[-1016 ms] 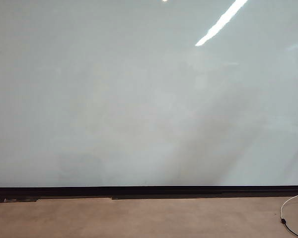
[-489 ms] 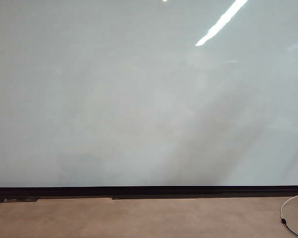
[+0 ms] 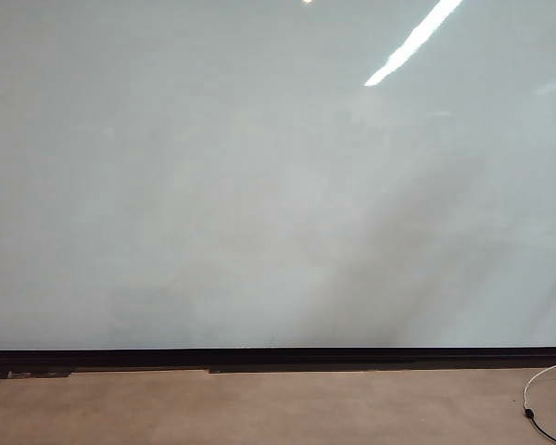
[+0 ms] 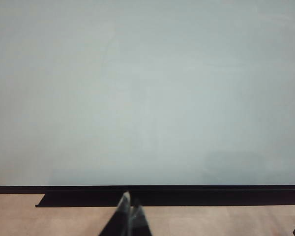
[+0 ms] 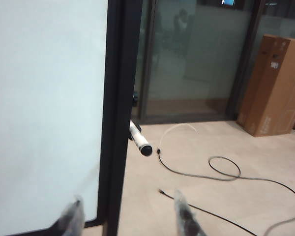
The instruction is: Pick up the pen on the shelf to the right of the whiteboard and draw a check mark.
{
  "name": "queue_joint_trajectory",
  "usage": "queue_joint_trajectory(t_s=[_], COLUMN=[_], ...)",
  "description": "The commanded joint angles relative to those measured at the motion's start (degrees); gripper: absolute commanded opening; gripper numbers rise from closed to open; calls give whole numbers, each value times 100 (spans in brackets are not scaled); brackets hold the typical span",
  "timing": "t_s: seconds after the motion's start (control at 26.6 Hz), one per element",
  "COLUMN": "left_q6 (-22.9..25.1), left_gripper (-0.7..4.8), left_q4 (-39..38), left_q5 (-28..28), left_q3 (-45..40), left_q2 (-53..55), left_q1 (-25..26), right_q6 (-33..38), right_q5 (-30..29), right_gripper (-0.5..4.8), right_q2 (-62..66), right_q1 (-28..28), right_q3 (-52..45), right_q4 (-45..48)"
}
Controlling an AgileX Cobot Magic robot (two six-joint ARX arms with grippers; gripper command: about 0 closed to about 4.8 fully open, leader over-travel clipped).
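Right gripper sits open in the right wrist view: two blurred grey fingertips stand well apart with nothing between them, straddling the board's black side frame. One tip lies over the white panel, the other over the beige floor.

Left gripper is closed and empty. Its two tips meet in a point at the lower edge of the left wrist view, just below the black bottom rail.

Pen: only a short white barrel with a black end shows, sticking out from behind the side frame, near mid-frame of the right wrist view. It's above and between the right fingertips, clear of both. The rest is hidden by the frame, so I can't tell what it rests on.

Whiteboard fills nearly all of the exterior view; glossy, with a ceiling-light streak at upper right. No stroke is visible on it in any view. The black bottom rail runs across the lower part of that frame, with the floor below. Neither gripper appears in the exterior view.

Other items:
- white cable curls at the lower right corner of the exterior view
- black cables loop over the floor in the right wrist view
- brown cardboard box stands at the right edge
- dark glass doors are behind it
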Motion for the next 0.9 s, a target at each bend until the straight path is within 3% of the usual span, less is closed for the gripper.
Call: queue_joint_trajectory(t_s=[0.04, 0.34, 0.9], left_q6=[24, 24, 24], left_gripper=[-4, -4, -5], left_q4=[72, 72, 72], left_q5=[2, 2, 2], left_q3=[17, 17, 17], left_q2=[2, 2, 2], left_q1=[-2, -2, -2], right_q6=[-70, -157, -269], right_q5=[-356, -1185, -2203], right_gripper=[276, 285, 319], right_q2=[621, 1843, 3200], right_q1=[-304, -949, -1687], right_q3=[219, 503, 750], right_q4=[568, 1683, 2430])
